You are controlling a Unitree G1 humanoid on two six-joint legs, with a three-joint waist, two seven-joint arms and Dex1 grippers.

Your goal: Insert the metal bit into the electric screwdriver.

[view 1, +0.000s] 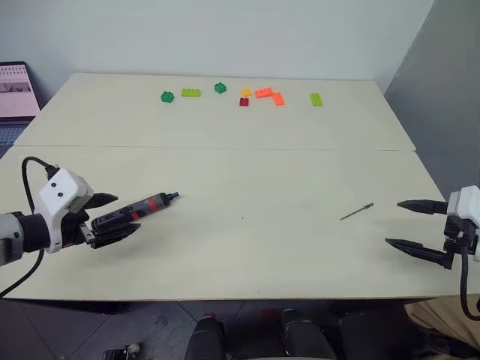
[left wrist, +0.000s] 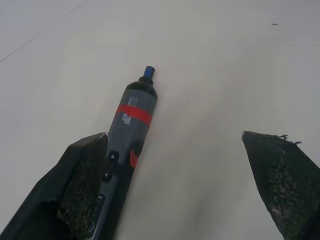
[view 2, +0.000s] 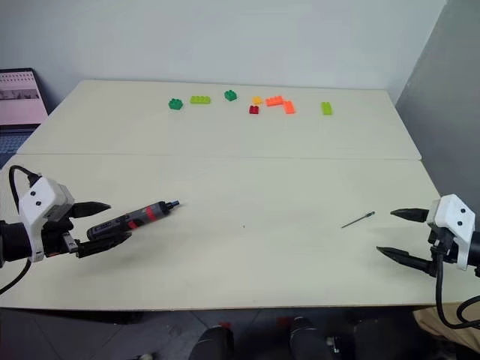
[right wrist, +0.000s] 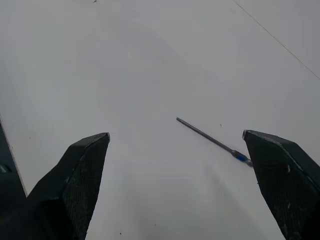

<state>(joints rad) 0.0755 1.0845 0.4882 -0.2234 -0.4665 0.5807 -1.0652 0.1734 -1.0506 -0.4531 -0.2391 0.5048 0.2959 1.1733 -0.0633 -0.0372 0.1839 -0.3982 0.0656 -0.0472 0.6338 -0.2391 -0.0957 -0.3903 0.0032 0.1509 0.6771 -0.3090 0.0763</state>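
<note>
A: What is seen nearest on the tabotop?

B: Correction, the tabletop point(view 1: 247, 255): the left pincer point(view 1: 112, 217) is spread wide, with the electric screwdriver point(view 1: 135, 210) lying on the table below it, not clamped. The right pincer point(view 1: 416, 225) is also spread wide and holds nothing.

A: And the metal bit point(view 1: 357, 211)?

B: It is laid flat, just ahead of the right pincer, well apart from the screwdriver. Toy bricks point(view 1: 266, 95) are scattered at the far edge.
</note>
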